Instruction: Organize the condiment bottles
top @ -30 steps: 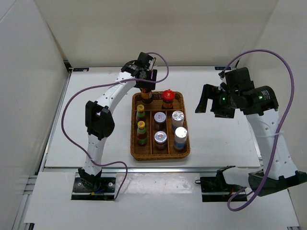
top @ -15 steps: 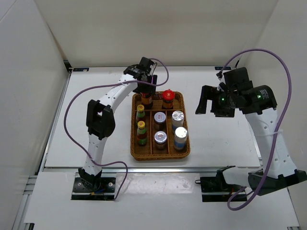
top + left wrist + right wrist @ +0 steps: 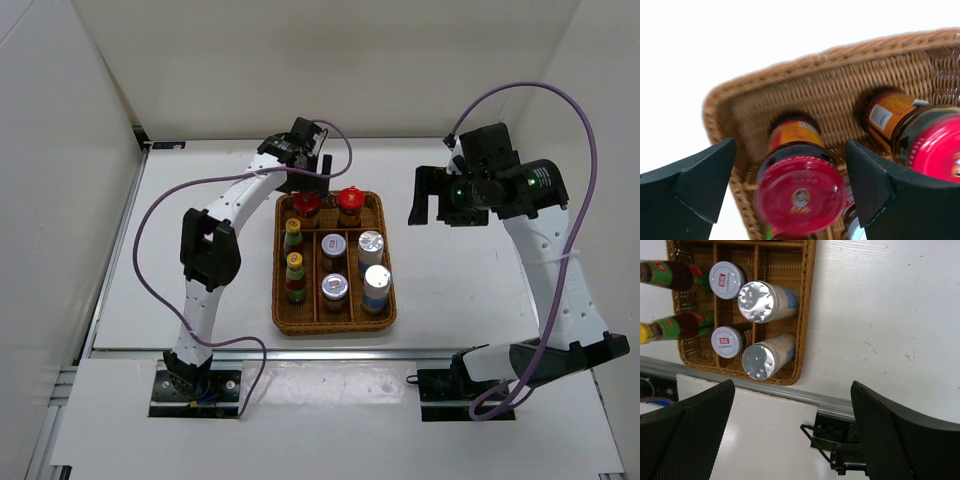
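All eight condiment bottles (image 3: pixel 333 246) stood in the wicker tray (image 3: pixel 336 327). Left gripper (image 3: pixel 790 150) hovered over the red-lidded jar (image 3: pixel 800 192) at the tray's 11 o'clock corner, jaws released, straddling the lid and apparently clear of it. Right gripper (image 3: pixel 792 390) was empty, jaws spread, well apart at the tray's 3 o'clock. Risk: on a crooked lift-off, a finger might clip the lid and tip the jar against the second red-lidded jar (image 3: pixel 935 147) at its 3 o'clock.

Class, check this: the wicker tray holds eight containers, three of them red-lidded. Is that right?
No: only two are red-lidded, the left red jar and right red jar, as the top external view shows. The wicker tray does hold eight in all.
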`<state>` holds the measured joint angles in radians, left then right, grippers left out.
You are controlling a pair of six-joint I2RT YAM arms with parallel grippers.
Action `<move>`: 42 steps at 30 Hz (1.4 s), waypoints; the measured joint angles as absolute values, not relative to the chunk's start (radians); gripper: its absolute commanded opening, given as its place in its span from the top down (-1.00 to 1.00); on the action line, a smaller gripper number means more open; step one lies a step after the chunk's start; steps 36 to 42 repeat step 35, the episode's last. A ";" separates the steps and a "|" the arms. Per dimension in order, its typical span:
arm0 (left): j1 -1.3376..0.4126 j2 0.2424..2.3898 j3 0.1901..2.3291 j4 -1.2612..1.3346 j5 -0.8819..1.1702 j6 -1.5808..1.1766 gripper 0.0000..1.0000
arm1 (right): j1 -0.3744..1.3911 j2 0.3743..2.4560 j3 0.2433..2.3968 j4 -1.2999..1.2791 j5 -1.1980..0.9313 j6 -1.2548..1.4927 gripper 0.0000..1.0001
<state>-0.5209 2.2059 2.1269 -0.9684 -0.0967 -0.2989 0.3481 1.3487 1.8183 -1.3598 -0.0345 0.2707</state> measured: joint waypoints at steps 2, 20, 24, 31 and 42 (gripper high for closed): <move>-0.521 2.206 2.170 -0.979 -0.127 -0.278 -1.00 | 0.348 1.355 1.827 -1.361 -0.010 0.270 -1.00; -0.228 1.658 2.118 -0.971 -0.479 -0.197 -1.00 | 0.347 1.398 1.920 -1.361 0.459 0.432 -1.00; -0.171 1.385 1.763 -0.879 -0.488 -0.272 -1.00 | 0.340 1.407 1.914 -1.360 0.468 0.452 -1.00; -0.172 1.069 1.283 -0.757 -0.470 -0.301 -1.00 | 0.340 1.427 1.912 -1.360 0.439 0.453 -1.00; -0.172 1.008 1.163 -0.718 -0.431 -0.276 -1.00 | 0.340 1.431 1.912 -1.360 0.432 0.449 -1.00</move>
